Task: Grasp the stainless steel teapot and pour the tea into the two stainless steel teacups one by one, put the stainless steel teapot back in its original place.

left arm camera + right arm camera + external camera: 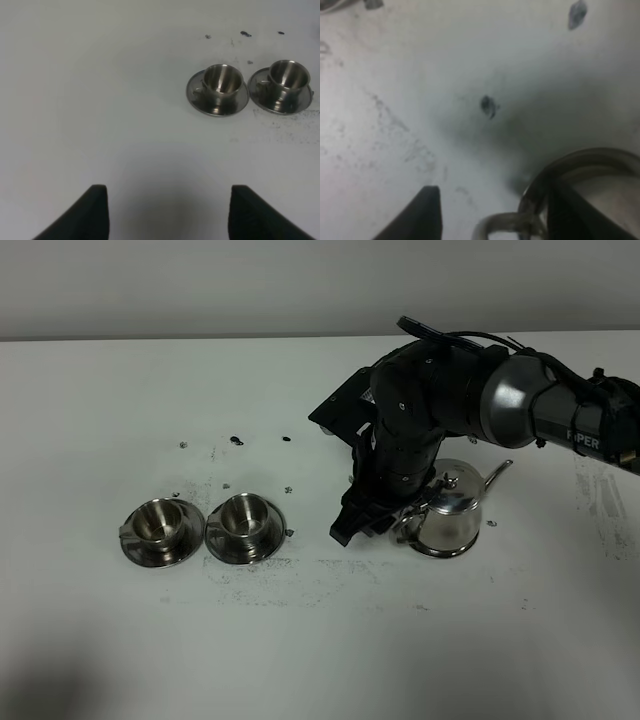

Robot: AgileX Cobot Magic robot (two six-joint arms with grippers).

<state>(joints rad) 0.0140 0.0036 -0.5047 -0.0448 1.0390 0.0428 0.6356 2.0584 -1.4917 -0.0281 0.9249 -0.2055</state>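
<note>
The stainless steel teapot stands upright at the right of the table, spout pointing right. My right gripper is low at the pot's left side, open. In the right wrist view the loop handle lies between the two fingers of the right gripper, next to the pot's body. The two steel teacups sit on their saucers at the left; they also show in the left wrist view. No tea shows. My left gripper is open and empty, well short of the cups.
The white table carries dark specks and smudges behind and in front of the cups. The right arm's black body leans over the area left of the teapot. The table's far edge meets a grey wall.
</note>
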